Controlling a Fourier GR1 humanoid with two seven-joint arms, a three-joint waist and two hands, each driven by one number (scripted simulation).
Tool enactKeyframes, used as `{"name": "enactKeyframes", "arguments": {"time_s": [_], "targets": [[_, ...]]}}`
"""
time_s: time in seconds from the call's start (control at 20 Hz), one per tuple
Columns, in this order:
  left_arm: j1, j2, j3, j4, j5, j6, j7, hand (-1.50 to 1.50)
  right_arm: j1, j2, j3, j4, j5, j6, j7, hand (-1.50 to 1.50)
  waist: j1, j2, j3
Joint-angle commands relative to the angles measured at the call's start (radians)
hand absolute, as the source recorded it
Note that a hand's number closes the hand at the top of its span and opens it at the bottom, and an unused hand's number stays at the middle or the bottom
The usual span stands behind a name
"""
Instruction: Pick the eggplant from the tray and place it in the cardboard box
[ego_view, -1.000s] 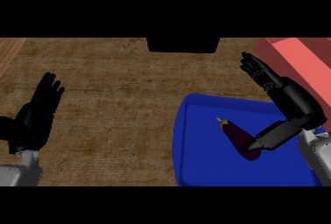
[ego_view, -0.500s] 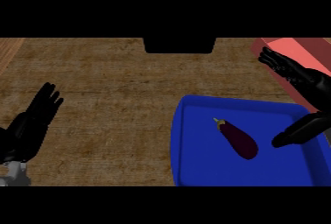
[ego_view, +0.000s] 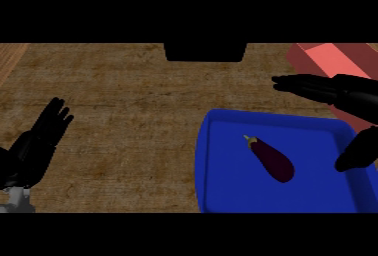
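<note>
A dark purple eggplant (ego_view: 272, 160) lies slantwise in the middle of the blue tray (ego_view: 221, 125), stem towards the upper left. My right hand (ego_view: 341, 95) hovers open over the tray's far right corner, fingers (ego_view: 295, 84) stretched leftward and thumb (ego_view: 356, 150) hanging down to the right of the eggplant, not touching it. The reddish cardboard box (ego_view: 325, 57) sits at the upper right, partly behind that hand. My left hand (ego_view: 37, 147) rests open at the left edge, fingers up.
A dark box-like object (ego_view: 205, 51) stands at the counter's far edge, centre top. The wooden counter (ego_view: 125, 105) spreads between the left hand and the tray. A lighter wood strip shows at the upper left corner.
My right hand has swung its fingers leftward above the tray's far edge. The left hand has sunk lower at the left edge. The eggplant has not moved on the tray.
</note>
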Motion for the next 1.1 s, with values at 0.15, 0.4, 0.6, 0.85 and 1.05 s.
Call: {"name": "enactKeyframes", "arguments": {"time_s": [0.15,0.4,0.6,0.85,1.05], "targets": [[0.011,-0.003,0.026,0.012,0.007,-0.025,-0.016,0.0,-0.087,0.031,0.153,-0.104,0.117,0.157,0.285,-1.5,-0.006,0.0,0.001],[0.003,-0.024,0.018,-0.031,-0.024,0.014,0.032,0.0,-0.082,0.137,0.154,-0.119,0.079,0.277,0.471,-1.5,-0.013,0.0,0.002],[0.039,-0.027,0.044,-0.063,-0.008,-0.023,0.038,0.0,-0.131,0.207,0.114,-0.042,0.098,0.353,0.524,-1.5,-0.006,0.002,0.002],[0.01,-0.054,0.034,-0.068,-0.062,0.005,0.057,0.0,-0.041,0.285,0.169,-0.082,0.21,0.356,0.563,-1.5,-0.011,0.002,0.003],[0.052,-0.071,0.04,-0.067,-0.073,-0.047,0.035,0.0,-0.079,0.264,0.078,-0.032,0.242,0.439,0.495,-1.5,-0.009,0.003,0.003]]}}
